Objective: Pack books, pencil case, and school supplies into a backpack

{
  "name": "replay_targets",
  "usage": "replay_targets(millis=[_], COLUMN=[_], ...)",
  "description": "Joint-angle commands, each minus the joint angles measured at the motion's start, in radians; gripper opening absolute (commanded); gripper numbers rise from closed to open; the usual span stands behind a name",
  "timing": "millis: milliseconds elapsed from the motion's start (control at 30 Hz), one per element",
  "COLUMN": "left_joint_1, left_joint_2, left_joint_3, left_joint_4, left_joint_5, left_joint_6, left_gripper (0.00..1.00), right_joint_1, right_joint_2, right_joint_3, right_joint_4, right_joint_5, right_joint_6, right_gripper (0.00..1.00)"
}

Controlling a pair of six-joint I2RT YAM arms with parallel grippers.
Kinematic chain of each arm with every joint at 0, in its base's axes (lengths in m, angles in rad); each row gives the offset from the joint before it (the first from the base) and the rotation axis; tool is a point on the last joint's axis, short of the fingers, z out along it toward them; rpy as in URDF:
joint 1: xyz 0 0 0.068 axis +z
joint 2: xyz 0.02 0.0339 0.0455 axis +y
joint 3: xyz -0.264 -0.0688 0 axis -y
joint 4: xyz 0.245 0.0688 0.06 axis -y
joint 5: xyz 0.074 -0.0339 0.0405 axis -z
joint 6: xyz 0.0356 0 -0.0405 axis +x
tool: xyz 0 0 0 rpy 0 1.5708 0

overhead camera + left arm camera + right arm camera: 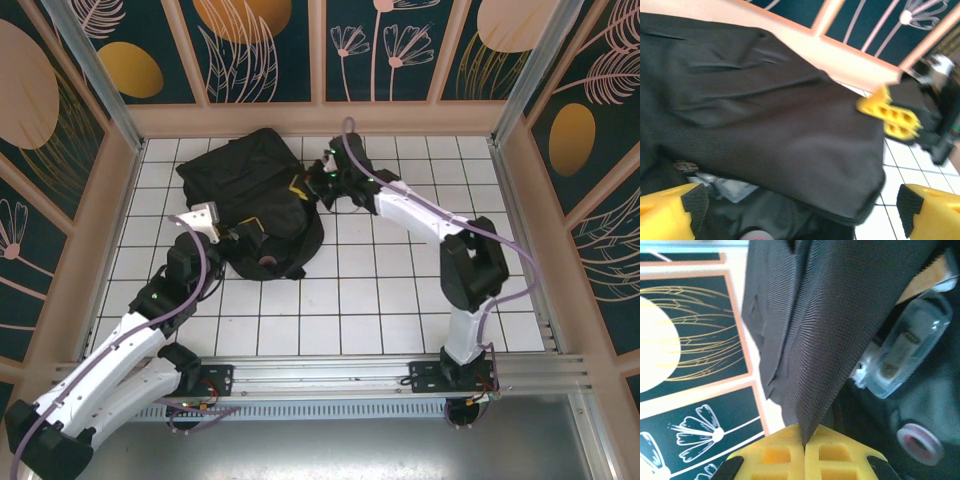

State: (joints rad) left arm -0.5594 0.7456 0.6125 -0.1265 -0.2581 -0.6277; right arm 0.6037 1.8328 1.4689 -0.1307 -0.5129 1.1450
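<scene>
the black backpack (pixel 250 185) lies crumpled on the white tiled surface (pixel 380 300), in the far left part of it, close to the far wall panels (pixel 265 50) with dark teal and gold plant drawings.

the right end effector (pixel 303 186) is at the right edge of the backpack. in the right wrist view its two yellow fingers (pixel 775 457) are pressed together, and a fold of the black woven fabric is pinched between them. the fabric stands up from the fingers as a raised flap. under this flap, inside the backpack, a clear tube (pixel 905 352) with a label lies tilted. nearer to the camera, a pink tape roll (pixel 919 442) rests on the dark lining. an orange-brown edge (pixel 935 275) shows at the far side of the tube, but i cannot tell what it belongs to.

the left end effector (pixel 213 222) is at the near left side of the backpack. in the left wrist view its yellow fingers (pixel 670 212) stand wide apart in the two lower corners and hold nothing. the black flap lies across the space between them. at the far right corner of the flap, the yellow fingers of the right end effector grip the fabric. below the flap edge there is something pale and blurred that i cannot identify, and a small part of the pink tape roll shows at the bottom edge.
</scene>
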Motion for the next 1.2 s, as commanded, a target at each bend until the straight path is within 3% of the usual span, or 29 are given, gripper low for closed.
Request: replay_targets(millis=[0,167,500,633,867,1000,1167], left_joint_1=[0.033,0.090,0.112,0.113,0.112,0.112,0.102], left_joint_2=[0.058,0.228,0.564,0.692,0.931,0.908,0.707], left_joint_3=[0.037,0.096,0.137,0.224,0.446,0.474,0.337], left_joint_4=[-0.126,-0.145,0.010,0.031,0.041,-0.008,-0.050], left_joint_5=[-0.096,-0.115,-0.019,0.006,0.166,0.123,0.059], left_joint_6=[-0.135,-0.176,-0.241,-0.206,-0.157,-0.148,-0.156], left_gripper=[0.93,0.89,0.64,0.60,0.62,0.64,0.64], right_joint_1=[-0.051,-0.051,-0.040,-0.020,0.016,0.010,0.007], right_joint_2=[-0.157,-0.330,-0.735,-0.786,-0.785,-0.791,-0.756], right_joint_3=[-0.105,-0.265,-0.615,-0.686,-0.698,-0.671,-0.620], right_joint_4=[0.084,0.039,0.014,0.030,0.022,0.006,0.049], right_joint_5=[0.085,0.157,0.318,0.291,0.306,0.323,0.263], right_joint_6=[-0.051,-0.089,-0.033,-0.021,-0.057,-0.082,-0.016], right_gripper=[0.00,0.00,0.00,0.00,0.00,0.00,0.00])
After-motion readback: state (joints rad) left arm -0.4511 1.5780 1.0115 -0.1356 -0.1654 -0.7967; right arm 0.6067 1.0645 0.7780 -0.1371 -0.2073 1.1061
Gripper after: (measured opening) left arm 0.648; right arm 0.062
